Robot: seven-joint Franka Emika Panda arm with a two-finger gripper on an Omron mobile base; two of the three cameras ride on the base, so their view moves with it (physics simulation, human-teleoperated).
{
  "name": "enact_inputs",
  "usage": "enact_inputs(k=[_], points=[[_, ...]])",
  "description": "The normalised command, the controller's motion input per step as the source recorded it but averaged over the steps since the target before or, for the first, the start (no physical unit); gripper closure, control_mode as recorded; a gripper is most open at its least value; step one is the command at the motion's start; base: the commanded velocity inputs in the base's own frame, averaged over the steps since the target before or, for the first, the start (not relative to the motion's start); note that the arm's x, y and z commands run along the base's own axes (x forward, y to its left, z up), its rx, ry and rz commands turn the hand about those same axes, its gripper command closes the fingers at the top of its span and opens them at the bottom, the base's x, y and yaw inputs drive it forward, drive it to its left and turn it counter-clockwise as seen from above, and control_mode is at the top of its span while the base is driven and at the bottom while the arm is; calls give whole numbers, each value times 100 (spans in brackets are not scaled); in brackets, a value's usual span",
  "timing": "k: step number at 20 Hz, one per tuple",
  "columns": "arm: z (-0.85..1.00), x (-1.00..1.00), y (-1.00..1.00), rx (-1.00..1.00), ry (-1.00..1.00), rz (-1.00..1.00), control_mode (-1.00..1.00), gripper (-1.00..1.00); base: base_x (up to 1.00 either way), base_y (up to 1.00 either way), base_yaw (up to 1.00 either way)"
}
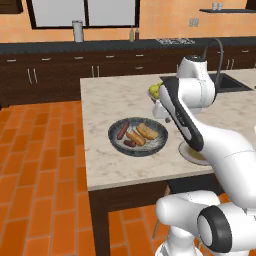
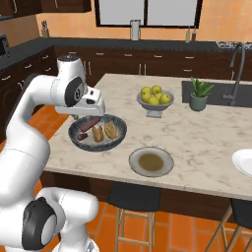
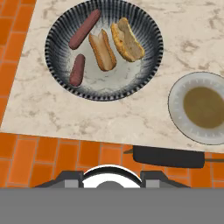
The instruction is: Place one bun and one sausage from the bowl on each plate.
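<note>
The wide dark bowl (image 1: 156,141) (image 2: 82,144) (image 3: 103,85) sits near the island's front edge. It holds two sausages (image 3: 84,29) (image 3: 77,70) and two buns (image 3: 102,50) (image 3: 127,39). The greyish-beige plate (image 2: 151,162) (image 3: 202,107) (image 1: 189,155) lies empty beside the bowl, partly hidden by my arm in the left base view. A white plate (image 2: 243,161) shows at the right edge of the right base view. My gripper (image 2: 88,117) hovers above the bowl's near side, looking straight down; it is open and holds nothing.
A footed bowl of yellow-green fruit (image 2: 155,101) (image 1: 155,91) stands behind the dark bowl. A potted plant (image 2: 199,96) and a sink with a faucet (image 2: 235,74) are farther right. Dark stools (image 2: 134,197) (image 3: 168,156) stand under the counter's front edge.
</note>
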Motion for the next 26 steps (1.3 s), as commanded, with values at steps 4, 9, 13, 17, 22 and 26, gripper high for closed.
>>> enact_inputs(k=[4,9,13,17,22,26], points=[[-15,13,45,-5,0,-1,-100,-100,0,0,0],[-44,11,23,-2,0,0,-100,-100,0,0,0],[-11,76,-1,0,-6,0,-100,-100,0,0,0],[-16,83,0,0,-1,0,-100,-100,0,0,0],[-55,25,2,0,0,1,-100,-100,0,0,0],[-44,4,16,3,0,2,-100,-100,0,0,0]])
